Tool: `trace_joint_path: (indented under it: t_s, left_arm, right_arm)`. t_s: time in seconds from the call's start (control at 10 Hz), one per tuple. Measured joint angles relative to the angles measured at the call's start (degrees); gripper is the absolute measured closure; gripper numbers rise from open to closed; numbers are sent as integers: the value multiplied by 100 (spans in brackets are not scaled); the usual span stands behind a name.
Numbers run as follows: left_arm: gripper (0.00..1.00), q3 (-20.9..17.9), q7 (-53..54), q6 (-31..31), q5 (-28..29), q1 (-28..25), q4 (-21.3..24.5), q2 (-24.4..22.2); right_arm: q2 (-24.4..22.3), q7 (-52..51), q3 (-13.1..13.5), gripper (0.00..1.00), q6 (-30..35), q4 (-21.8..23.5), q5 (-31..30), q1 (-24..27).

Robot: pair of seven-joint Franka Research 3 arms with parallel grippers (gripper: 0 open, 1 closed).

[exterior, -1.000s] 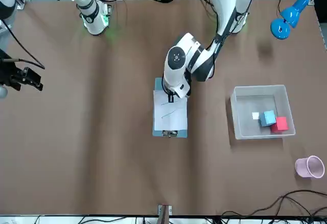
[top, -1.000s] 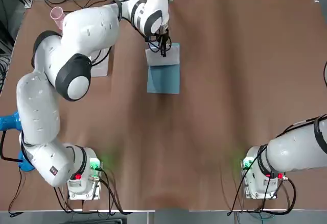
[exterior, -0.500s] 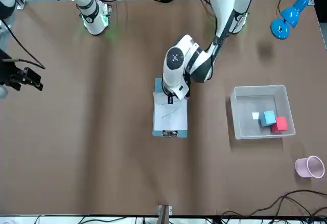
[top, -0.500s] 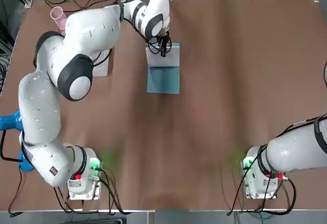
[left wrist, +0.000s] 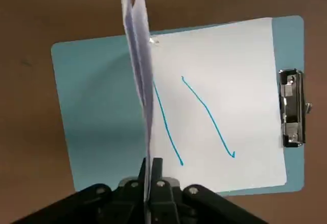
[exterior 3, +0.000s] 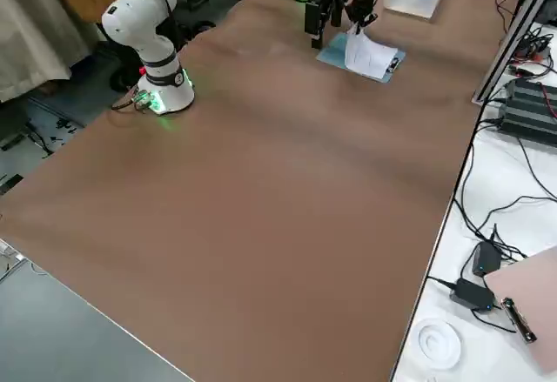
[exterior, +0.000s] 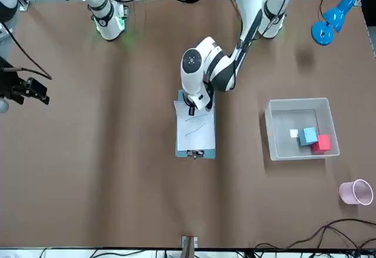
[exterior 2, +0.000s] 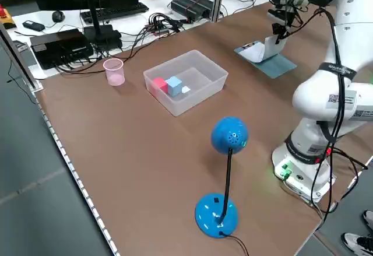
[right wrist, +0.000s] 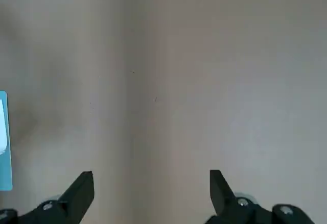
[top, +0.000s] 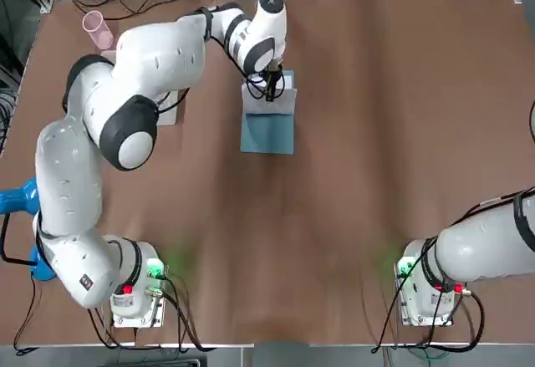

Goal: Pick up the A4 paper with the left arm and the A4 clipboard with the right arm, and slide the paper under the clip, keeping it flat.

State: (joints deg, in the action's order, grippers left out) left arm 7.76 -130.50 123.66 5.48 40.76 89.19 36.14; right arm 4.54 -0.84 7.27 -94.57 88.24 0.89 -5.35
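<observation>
Top view, L to R. Far-left corner of the brown bench: pink cup. A blue lamp sits at the left edge.

The left arm reaches across to the far centre. Left gripper is over the A4 clipboard, fingers pinched closed on the near edge of the A4 paper. That edge is lifted and curls upward; the rest of the sheet lies on the board, blue pen strokes showing, w/ its far edge near the clip. Cannot tell if the sheet is under the clip.

The clipboard lies flat on the bench, long edges running away from the robot, clip at the short end farthest from the arm bases. Bare blue board shows at the near end.

Front view: clear bin w/ coloured cubes sits well apart from the board, on the robot's left.

Right of the board, the bench is open all the way to the right edge. Right gripper hangs at that edge, fingers wide apart, holding nothing.
</observation>
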Motion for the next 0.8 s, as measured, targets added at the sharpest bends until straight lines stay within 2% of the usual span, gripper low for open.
trace_joint_path:
  t_s: [0.5,0.6,0.8]
  left_arm:
    - [97,0,291,-11,100,28,19,2]
    - [86,0,411,-11,102,25,19,2]
    - [56,0,557,-11,102,26,18,2]
  right_arm:
    - [0,0,0,0,0,0,0,0]
    - [0,0,0,0,0,0,0,0]
    - [0,0,0,0,0,0,0,0]
